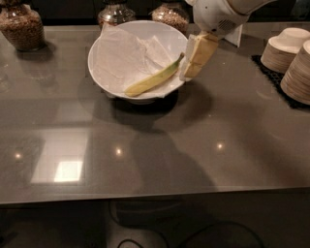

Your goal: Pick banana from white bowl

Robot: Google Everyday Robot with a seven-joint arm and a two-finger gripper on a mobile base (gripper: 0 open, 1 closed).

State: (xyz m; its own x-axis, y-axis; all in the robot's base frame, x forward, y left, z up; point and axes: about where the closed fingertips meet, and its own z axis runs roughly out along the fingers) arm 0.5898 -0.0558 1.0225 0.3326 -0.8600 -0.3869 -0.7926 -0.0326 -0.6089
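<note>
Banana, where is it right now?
The banana lies in the white bowl along its front-right side, stem tip beside the gripper at the bowl's right rim.

Ceiling glare dots the dim table point(160, 164); jaws by white bowl point(167, 34) cast shadow.

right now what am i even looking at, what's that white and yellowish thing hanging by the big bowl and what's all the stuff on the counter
That is a robot's single white arm, reaching in from the top right. The pale yellow part at its end is the gripper, the piece that grabs things. It hangs at the right rim of the white bowl. There is one camera, looking down on a grey counter. A banana lies in the paper-lined bowl, its stem end beside the gripper, not lifted. At the back stand three glass jars of brownish food. At the right are stacks of small beige bowls.
</note>
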